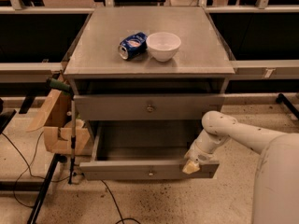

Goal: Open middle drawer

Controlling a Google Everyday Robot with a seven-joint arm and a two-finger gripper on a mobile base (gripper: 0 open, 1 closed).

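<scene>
The middle drawer is pulled out of the grey cabinet, low near the floor. Its long flat front has a small round knob at the centre, and its shallow grey tray lies open to view. My gripper is at the right part of the drawer front's top edge, right of the knob. My white arm reaches in from the lower right. Above it a taller, wider drawer front with a centre knob is shut.
On the cabinet top lie a crushed blue can and a white bowl. A cardboard box and a black stand with cables are at the cabinet's left. Shelving rails run along both sides.
</scene>
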